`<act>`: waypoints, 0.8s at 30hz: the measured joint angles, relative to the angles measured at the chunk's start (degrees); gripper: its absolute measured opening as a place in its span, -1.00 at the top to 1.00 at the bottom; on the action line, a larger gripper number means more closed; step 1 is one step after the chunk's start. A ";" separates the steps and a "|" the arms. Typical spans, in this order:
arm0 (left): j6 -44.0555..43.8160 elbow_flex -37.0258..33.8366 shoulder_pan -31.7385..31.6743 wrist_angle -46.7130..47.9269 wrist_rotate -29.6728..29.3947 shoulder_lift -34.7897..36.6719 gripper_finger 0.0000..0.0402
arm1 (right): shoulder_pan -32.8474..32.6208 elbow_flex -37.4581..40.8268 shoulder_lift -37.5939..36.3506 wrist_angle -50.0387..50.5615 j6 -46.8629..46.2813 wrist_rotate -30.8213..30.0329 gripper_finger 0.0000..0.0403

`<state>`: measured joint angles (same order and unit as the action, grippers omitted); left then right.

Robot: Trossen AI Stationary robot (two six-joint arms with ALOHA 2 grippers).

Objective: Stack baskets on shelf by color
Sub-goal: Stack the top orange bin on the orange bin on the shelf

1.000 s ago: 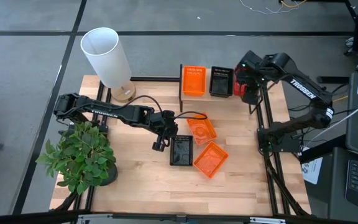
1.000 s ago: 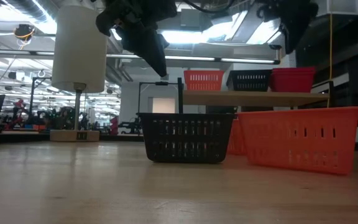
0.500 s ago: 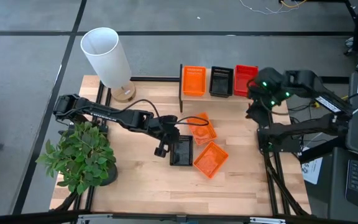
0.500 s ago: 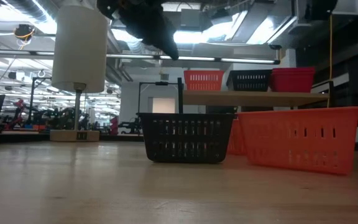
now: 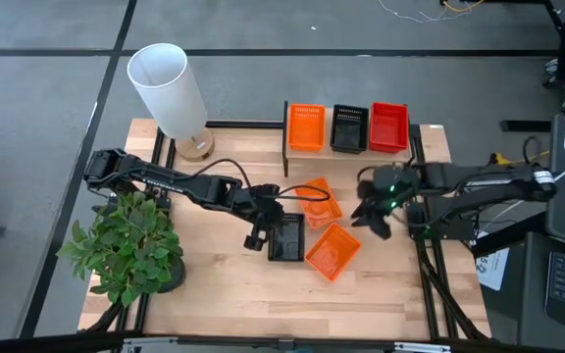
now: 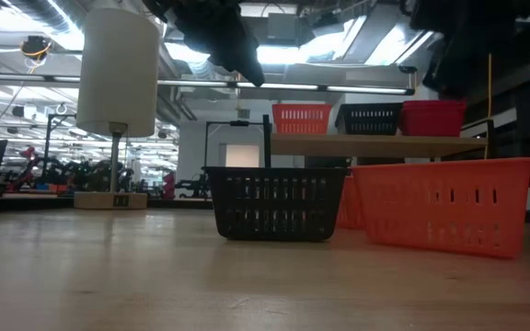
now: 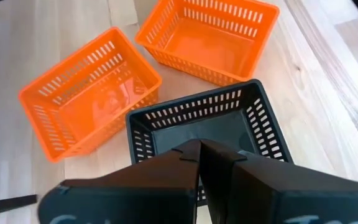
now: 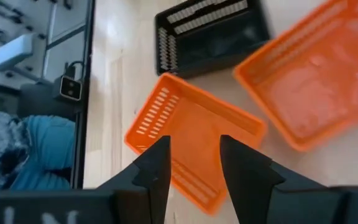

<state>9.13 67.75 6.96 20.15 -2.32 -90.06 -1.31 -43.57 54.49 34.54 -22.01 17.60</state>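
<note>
High view: left gripper (image 5: 255,238), jaws closed, beside black basket (image 5: 285,236), partly hiding it; right gripper (image 5: 373,214), jaws parted and empty, right of two loose orange baskets (image 5: 332,250).

Lighting: even, bright overhead; ceiling lights (image 6: 274,28) glare in low view. Shadows: soft, short, under baskets (image 5: 324,250). Blur: right wrist view smeared; low-view tabletop (image 6: 109,276) foreground soft.

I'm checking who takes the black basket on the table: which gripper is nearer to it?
Left. The left gripper hovers shut at the black basket's edge; the right gripper is open beyond the orange baskets.
</note>
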 joint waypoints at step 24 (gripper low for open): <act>-7.14 9.89 -4.43 -17.58 4.96 -14.99 0.59 | -32.51 1.93 2.92 -10.75 -10.62 -28.43 0.32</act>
<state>1.99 77.63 2.53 2.57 2.64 -105.05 -33.82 -41.64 57.41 23.79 -32.63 -10.82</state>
